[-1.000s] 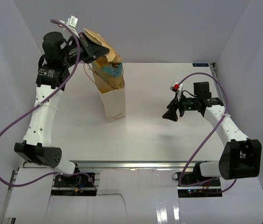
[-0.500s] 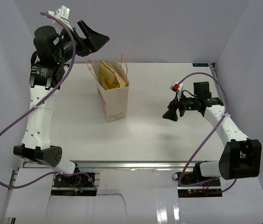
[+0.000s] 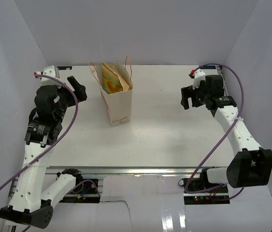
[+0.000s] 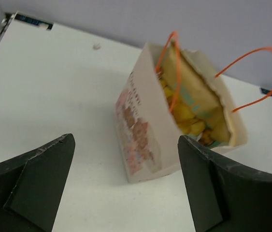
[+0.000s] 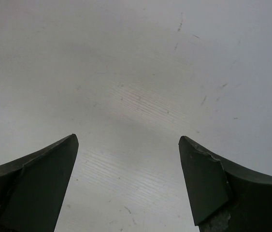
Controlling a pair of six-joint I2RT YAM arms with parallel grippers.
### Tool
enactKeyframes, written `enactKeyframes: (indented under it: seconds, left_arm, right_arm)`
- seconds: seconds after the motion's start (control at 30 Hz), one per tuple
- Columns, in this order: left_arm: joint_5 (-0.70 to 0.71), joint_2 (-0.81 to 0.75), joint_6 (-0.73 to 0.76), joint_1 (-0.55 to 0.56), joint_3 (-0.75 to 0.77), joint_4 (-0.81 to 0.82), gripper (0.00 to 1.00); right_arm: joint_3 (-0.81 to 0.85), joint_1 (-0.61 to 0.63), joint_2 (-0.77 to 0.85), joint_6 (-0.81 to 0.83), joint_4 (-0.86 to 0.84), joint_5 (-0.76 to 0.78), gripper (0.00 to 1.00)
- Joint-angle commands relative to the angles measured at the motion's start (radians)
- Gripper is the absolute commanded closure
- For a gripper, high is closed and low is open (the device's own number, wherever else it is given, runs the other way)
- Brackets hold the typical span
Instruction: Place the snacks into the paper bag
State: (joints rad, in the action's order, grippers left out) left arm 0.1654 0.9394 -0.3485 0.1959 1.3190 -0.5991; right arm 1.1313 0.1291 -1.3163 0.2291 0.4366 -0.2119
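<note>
Here the table (image 3: 174,130) carries the upright paper bag (image 3: 117,104) toward its far left, yellow snacks (image 3: 112,82) filling its mouth, while the left gripper (image 3: 78,88) near it and the right gripper (image 3: 187,99) well apart both gape empty.

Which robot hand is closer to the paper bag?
Left. The left hand is open just to the left of the paper bag, not touching it. The right hand is open too, much farther away on the bag's right side.
</note>
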Motion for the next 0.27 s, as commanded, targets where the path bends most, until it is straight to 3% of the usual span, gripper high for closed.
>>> enactKeyframes:
  seconds: [0.0, 0.23]
  left_arm:
    - [0.120, -0.103, -0.004, 0.002, -0.127, -0.010, 0.02]
    - [0.106, -0.234, -0.072, 0.002, -0.218, -0.044, 0.02]
  right_arm:
    - [0.031, -0.008, 0.048, -0.051, -0.035, 0.138, 0.10]
    - [-0.021, -0.008, 0.129, -0.048, -0.088, 0.114, 0.10]
